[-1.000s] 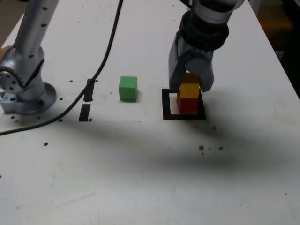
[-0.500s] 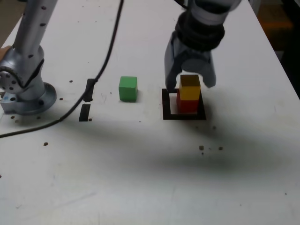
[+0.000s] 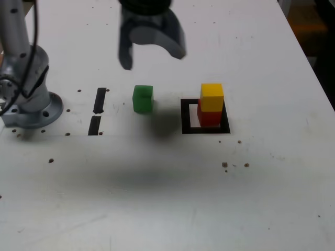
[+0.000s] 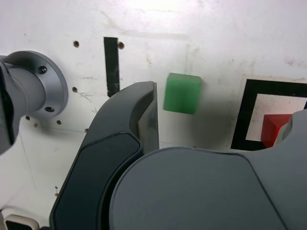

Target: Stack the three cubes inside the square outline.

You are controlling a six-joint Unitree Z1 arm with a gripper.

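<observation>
Green cube sits on the table below the spread, empty pincer.

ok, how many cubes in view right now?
3. The yellow cube sits on the red cube inside the square outline. The green cube is alone on the table, to the exterior view's left of the outline, below the open gripper.

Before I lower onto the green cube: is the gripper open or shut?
Open. In the exterior view the gripper has its two jaws spread wide with nothing between them, above the green cube.
</observation>
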